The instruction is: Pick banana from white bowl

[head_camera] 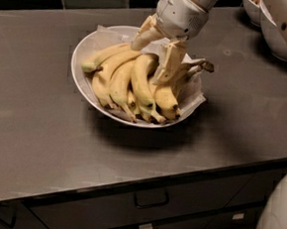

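Note:
The wide white bowl (83,57) lined with crumpled paper stands on the grey counter and holds a bunch of several yellow bananas. A plump, curved banana (142,84) lies in the middle of the bunch, its stem end up under my hand. My gripper (154,51) reaches down from the top right and hangs over the back of the bowl, open. One finger (142,37) is at the bowl's far rim and the other finger (168,65) rests against the bananas on the right. It holds nothing.
A paler green-tipped banana (105,58) lies along the left of the bunch. Smaller white bowls (269,32) stand at the back right. The counter's front edge (138,185) has drawers below. My white body (277,216) fills the lower right corner.

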`<move>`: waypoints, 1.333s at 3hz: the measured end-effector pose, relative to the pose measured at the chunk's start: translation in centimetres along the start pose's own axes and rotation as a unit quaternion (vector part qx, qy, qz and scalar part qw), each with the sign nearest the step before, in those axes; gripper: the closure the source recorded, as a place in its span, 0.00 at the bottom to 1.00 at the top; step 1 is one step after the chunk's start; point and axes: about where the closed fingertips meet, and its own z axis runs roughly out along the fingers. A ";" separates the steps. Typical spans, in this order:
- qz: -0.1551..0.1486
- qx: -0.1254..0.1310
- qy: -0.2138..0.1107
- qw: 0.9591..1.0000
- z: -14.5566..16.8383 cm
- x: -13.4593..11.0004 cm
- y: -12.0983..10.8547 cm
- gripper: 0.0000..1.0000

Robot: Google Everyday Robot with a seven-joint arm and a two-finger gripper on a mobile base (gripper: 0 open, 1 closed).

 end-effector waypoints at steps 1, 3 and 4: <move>0.011 -0.011 -0.011 1.000 0.5 -0.6 1.7 0.30; 0.017 -0.020 -0.004 1.000 0.6 -0.7 1.3 0.32; 0.022 -0.013 0.026 0.999 0.1 -0.7 0.5 0.32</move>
